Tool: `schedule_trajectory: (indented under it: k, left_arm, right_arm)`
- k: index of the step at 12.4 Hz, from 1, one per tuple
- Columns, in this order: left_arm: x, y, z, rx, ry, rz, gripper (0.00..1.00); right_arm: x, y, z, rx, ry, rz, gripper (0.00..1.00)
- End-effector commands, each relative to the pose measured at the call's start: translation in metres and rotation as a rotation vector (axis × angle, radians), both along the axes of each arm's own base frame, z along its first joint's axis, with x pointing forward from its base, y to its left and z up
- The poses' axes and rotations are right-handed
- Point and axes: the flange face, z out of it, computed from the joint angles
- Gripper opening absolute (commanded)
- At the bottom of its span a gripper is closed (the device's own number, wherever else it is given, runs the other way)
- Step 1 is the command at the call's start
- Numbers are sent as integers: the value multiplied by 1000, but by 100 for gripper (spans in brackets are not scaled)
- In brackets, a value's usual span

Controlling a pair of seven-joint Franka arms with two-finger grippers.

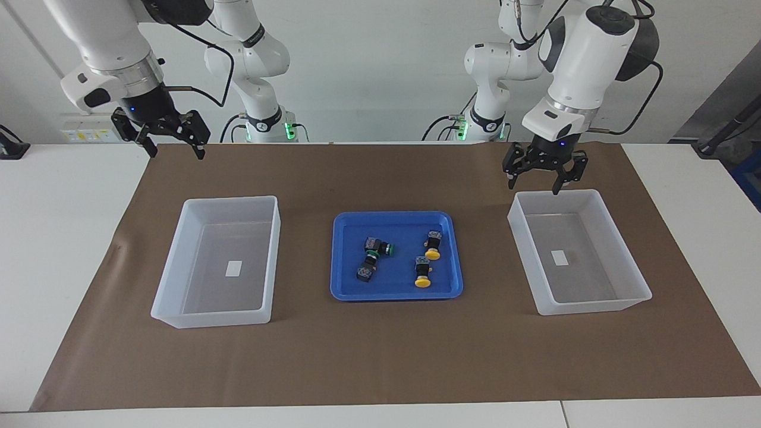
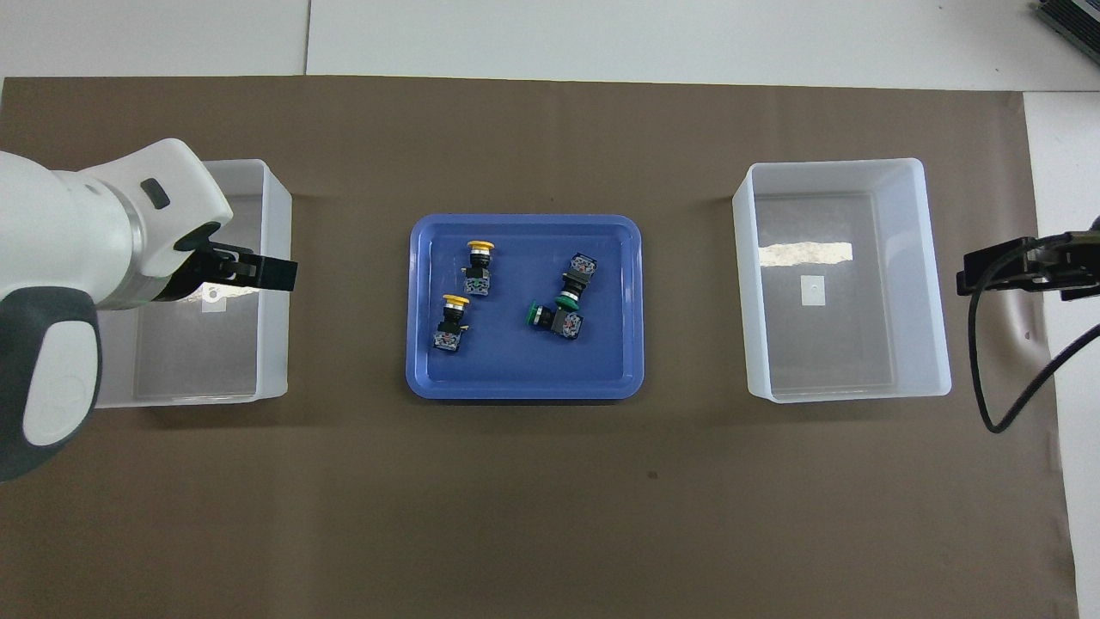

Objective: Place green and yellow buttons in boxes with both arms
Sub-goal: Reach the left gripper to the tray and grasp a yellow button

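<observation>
left claw (image 1: 539, 178): black two-finger, spread wide, empty, over tray-side rim of translucent white plastic box (image 1: 618, 238) | right claw (image 1: 170, 142): wide, empty, waiting over brown mat | green and yellow mushroom-cap buttons (image 1: 426, 260) lie in shallow blue tray (image 1: 339, 261), toward table middle from left claw, nearer it | room clear between

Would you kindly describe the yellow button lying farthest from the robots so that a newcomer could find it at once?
Start at the shallow blue tray in the middle of the brown mat, between the two translucent white boxes. Two yellow-capped buttons lie in its half toward the left arm's end. The one you want is the farther from the robots, its yellow cap pointing away from them, nearest the tray's rim.
</observation>
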Motion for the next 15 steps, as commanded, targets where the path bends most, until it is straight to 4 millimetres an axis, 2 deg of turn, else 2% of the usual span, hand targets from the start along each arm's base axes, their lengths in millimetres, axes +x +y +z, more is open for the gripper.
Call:
schedule_trajectory:
  k: [1, 3, 5, 7, 9, 12, 15]
  left_arm:
    - [-15, -23, -35, -11, -42, 4, 100]
    - [-19, -63, -77, -34, -37, 20, 100]
    - [-33, -95, -120, -49, -46, -17, 100]
    - [-38, -101, -140, -78, -104, -31, 100]
    - [-42, -107, -160, -75, -89, -43, 100]
    - [-43, -138, -200, -117, -110, -19, 100]
    - [-44, -145, -220, -113, -94, -25, 100]
  right_arm:
    - [-9, 0, -1, 8, 11, 1, 100]
    - [-10, 0, 0, 8, 6, 1, 100]
    - [-10, 0, 0, 8, 8, 1, 100]
    - [-10, 0, -1, 8, 9, 0, 100]
    - [-10, 0, -2, 8, 11, 0, 100]
    - [-10, 1, -2, 8, 11, 3, 100]
    - [-10, 1, -2, 8, 11, 3, 100]
